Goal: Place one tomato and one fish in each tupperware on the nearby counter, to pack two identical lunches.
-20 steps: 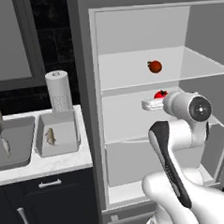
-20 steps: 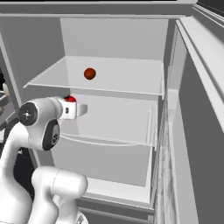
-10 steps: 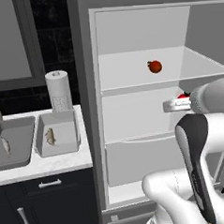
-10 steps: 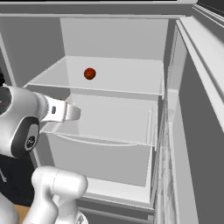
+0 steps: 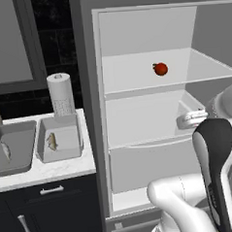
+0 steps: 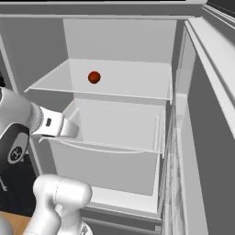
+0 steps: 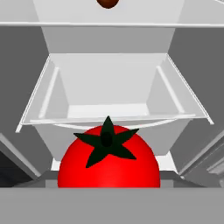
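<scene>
A tomato (image 7: 108, 158) sits right in front of the hand camera, big and red, with its green star on top. The finger tips are hidden low behind it, so I judge that the jaws hold this tomato between them, at a fairly wide opening. One second ago this tomato was at the front of the fridge's middle shelf, with the gripper (image 5: 192, 118) just at it. Now the middle shelf (image 6: 119, 126) is bare and the hand is drawn straight back, out of the opening. So the tomato is lifted off and is leaving the fridge (image 5: 151, 106).

A second tomato (image 5: 160, 69) lies alone on the upper shelf of the fridge, at the same place as before.

Left of the fridge, on the counter (image 5: 53, 165), stand two tupperware trays. The lighter tray (image 5: 60, 137), nearer to the fridge, has a fish (image 5: 52, 141) in it. The darker tray (image 5: 15, 151), farther from the fridge, has a fish (image 5: 5, 150) too. No tomato is in any tray. A paper towel roll (image 5: 60, 94) stands behind the lighter tray.

In my judgement, the fish part looks done, and this tomato is the first of two to carry over.
</scene>
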